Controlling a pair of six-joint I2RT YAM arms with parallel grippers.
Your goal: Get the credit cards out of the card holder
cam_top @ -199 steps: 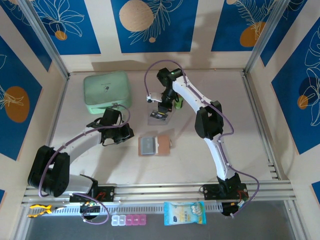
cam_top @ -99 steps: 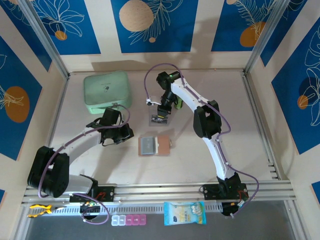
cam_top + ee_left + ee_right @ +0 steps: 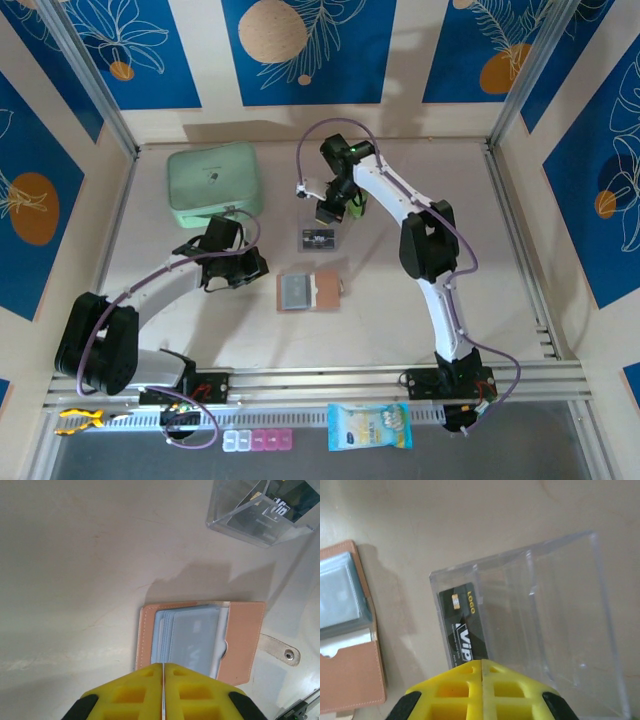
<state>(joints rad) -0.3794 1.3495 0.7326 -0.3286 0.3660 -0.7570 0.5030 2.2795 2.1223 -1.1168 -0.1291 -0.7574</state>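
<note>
**A:** The right gripper (image 3: 328, 212) still hangs over the clear box (image 3: 318, 238), as it did a second ago. The left arm (image 3: 160, 285) hasn't budged.

**B:** So what's on the table (image 3: 480, 200) now?

**A:** The biggest thing is the green case (image 3: 214, 180), off in the far left corner. The wallet (image 3: 309, 292) lies flat and open in the middle, between the two arms, with its pale blue sleeves facing up and its snap tab sticking out to one side. The clear box sits just beyond it, near but not touching.

**B:** And the cards?

**A:** One dark card (image 3: 464, 630) lies in the box, in the compartment on the wallet's side. I can't tell whether any are left in the sleeves.

**B:** Is either gripper holding anything?

**A:** No. The right gripper's yellow fingers (image 3: 455, 680) are pressed together with nothing between them, above the box edge. The left gripper (image 3: 163, 669) is closed the same way, empty, poised just off the far left corner of the wallet.
</note>
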